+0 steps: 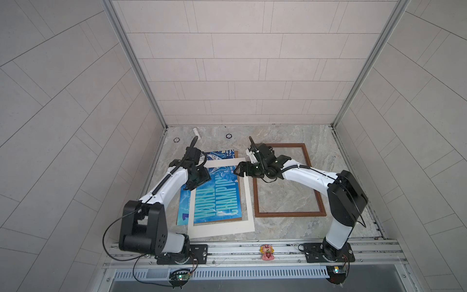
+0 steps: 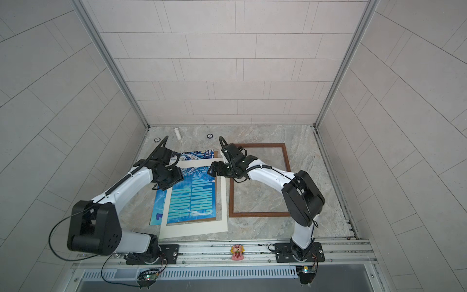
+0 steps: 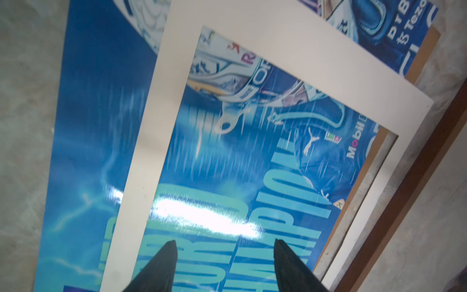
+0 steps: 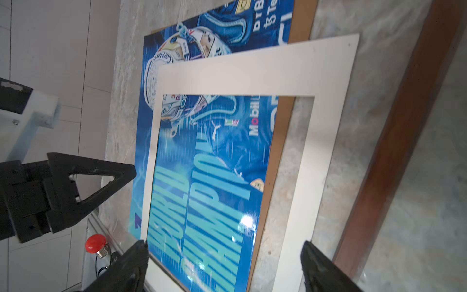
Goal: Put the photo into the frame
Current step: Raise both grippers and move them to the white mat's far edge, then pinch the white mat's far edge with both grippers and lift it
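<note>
The photo [image 1: 217, 199] is a glossy blue poster with pale teal letters, lying flat on the left of the table on a brown backing board [image 4: 300, 20]. A cream-white mat [image 1: 222, 230] lies askew on top of it, and the poster shows through its window. The frame [image 1: 288, 214] of thin dark wood lies to the right with bare table inside it. My left gripper [image 3: 225, 242] hangs open above the letters with nothing between its fingers. My right gripper [image 4: 225, 245] is open wide over the mat's far right corner [image 1: 236, 172], holding nothing.
A white cylinder [image 1: 196, 132] and two small round discs [image 1: 177, 139] [image 1: 229, 136] lie by the back wall. A pink toy [image 1: 267, 252] stands on the front rail. A red button [image 4: 95, 242] sits at the table's edge. Side walls enclose the table.
</note>
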You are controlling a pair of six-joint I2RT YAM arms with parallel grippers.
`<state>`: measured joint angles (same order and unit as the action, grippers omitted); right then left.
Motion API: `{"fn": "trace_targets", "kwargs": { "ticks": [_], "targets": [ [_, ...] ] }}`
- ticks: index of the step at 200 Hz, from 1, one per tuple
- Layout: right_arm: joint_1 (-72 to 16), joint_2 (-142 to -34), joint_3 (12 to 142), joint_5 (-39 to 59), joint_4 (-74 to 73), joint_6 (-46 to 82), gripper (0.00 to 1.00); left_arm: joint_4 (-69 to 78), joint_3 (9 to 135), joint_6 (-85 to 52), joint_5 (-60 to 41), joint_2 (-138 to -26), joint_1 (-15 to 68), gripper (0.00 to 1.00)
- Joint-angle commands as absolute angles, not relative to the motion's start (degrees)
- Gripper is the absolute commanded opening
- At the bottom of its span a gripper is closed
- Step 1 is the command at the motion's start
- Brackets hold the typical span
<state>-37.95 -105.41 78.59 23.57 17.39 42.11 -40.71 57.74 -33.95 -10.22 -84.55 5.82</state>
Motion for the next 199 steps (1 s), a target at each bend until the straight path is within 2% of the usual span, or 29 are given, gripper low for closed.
{"fn": "trace_targets", "kwargs": {
  "ticks": [1, 37, 53, 149, 161, 199],
  "targets": [
    [-36.2, -111.2, 86.4, 26.4, 23.7, 35.4, 0.9, -44.4, 61.8, -29.2, -9.1, -90.7, 2.7, 0.66],
    [-34.3, -119.8, 96.9, 28.3, 29.2, 32.0, 0.92, -49.4, 69.2, -24.1, -5.1, -99.7, 0.0, 0.69],
    [-34.1, -122.2, 99.5, 26.5, 31.1, 30.6, 0.92, -50.9, 71.5, -22.7, -2.5, -102.2, -0.7, 0.74],
    [-31.1, -131.6, 109.6, 24.0, 39.3, 26.3, 0.94, -53.3, 78.3, -19.3, -2.9, -113.7, -0.9, 0.74],
    [-31.1, -132.5, 110.9, 23.4, 40.8, 25.7, 0.94, -53.0, 78.1, -19.3, -3.5, -114.5, -0.9, 0.72],
    [-31.1, -135.3, 112.5, 25.6, 41.8, 26.2, 0.94, -52.4, 77.3, -19.1, -4.9, -115.4, -0.9, 0.58]
  ]
}}
